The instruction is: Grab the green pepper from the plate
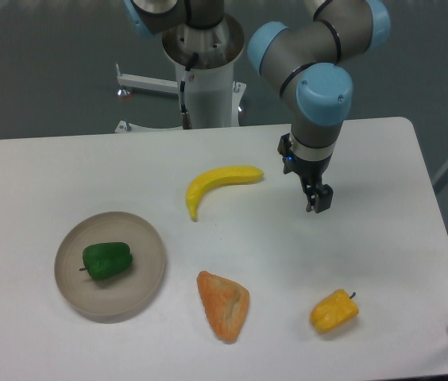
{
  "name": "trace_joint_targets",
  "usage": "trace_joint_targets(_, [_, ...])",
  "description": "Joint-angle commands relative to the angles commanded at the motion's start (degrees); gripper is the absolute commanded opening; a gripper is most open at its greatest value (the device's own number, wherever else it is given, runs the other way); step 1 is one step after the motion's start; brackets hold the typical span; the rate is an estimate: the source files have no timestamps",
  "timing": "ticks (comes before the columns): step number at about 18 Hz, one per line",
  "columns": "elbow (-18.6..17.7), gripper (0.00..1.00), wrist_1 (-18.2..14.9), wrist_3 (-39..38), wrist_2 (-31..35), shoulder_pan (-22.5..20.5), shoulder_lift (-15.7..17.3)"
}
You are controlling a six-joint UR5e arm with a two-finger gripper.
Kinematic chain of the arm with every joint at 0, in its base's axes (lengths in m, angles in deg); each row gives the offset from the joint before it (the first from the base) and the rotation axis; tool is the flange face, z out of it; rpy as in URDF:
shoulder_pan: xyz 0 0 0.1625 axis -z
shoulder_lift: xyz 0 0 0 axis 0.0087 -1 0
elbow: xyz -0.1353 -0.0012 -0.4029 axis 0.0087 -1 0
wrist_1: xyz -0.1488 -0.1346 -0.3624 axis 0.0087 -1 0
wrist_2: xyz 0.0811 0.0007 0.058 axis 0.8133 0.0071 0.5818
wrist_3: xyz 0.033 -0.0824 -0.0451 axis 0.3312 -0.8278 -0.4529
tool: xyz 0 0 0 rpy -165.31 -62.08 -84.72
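Note:
The green pepper (107,260) lies on its side in the middle of the round beige plate (146,239), at the table's front left. My gripper (318,202) hangs above the table well to the right of the plate, pointing down. Its fingers are open with nothing between them. Nothing hides the pepper.
A yellow banana (220,182) lies between the gripper and the plate. An orange wedge-shaped piece of food (224,305) sits front centre, and a yellow pepper (334,311) front right. The robot's base column (206,83) stands at the table's far edge.

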Motion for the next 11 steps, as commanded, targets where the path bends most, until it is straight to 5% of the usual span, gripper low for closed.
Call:
trace_joint_targets(8, [0.7,1.00,0.0,-1.6,-5.1,0.1,0.1])
trace_joint_targets(11, [0.8,1.00,0.0,-9.2,-7.1,2.8,1.2])
